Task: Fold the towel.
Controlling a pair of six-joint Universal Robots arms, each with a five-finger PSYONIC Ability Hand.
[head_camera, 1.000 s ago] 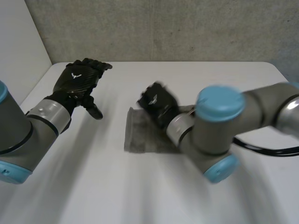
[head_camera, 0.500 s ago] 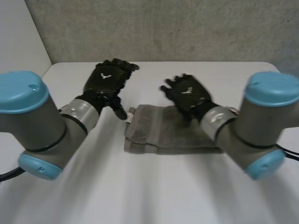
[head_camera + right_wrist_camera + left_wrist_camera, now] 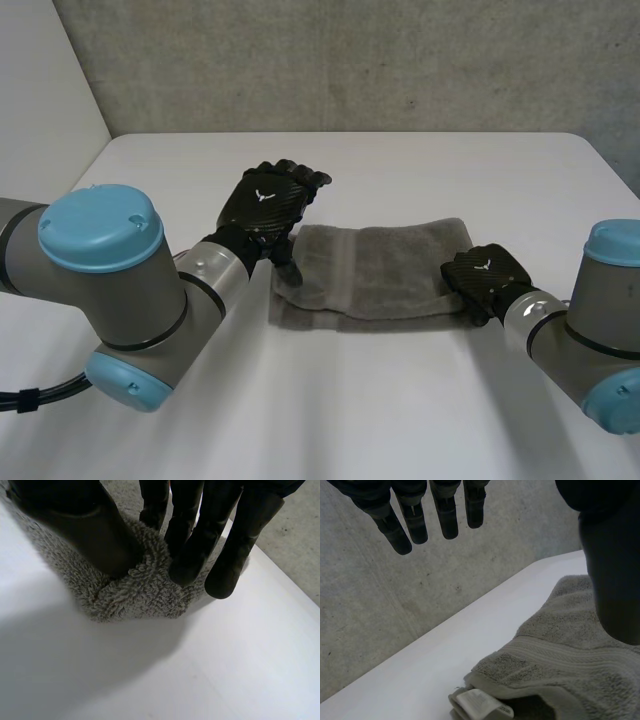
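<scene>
Since the towel [image 3: 375, 270] lies mid-tabletop [image 3: 420, 165] with its long axis running left to right, each hand has a short end. The right hand [image 3: 482, 277] pinches the right end between thumb and fingers. The left hand [image 3: 268, 205] hovers with straight, relaxed fingers over the left end's far corner. The fold probably carries right over left.

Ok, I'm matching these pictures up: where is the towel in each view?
Head view: towel mid-table, left robot hand at one end, right robot hand at the other.
Left wrist view: towel beside the thumb, label at its corner.
Right wrist view: towel corner pinched by the right robot hand.
Shared landmark: the white table.
</scene>
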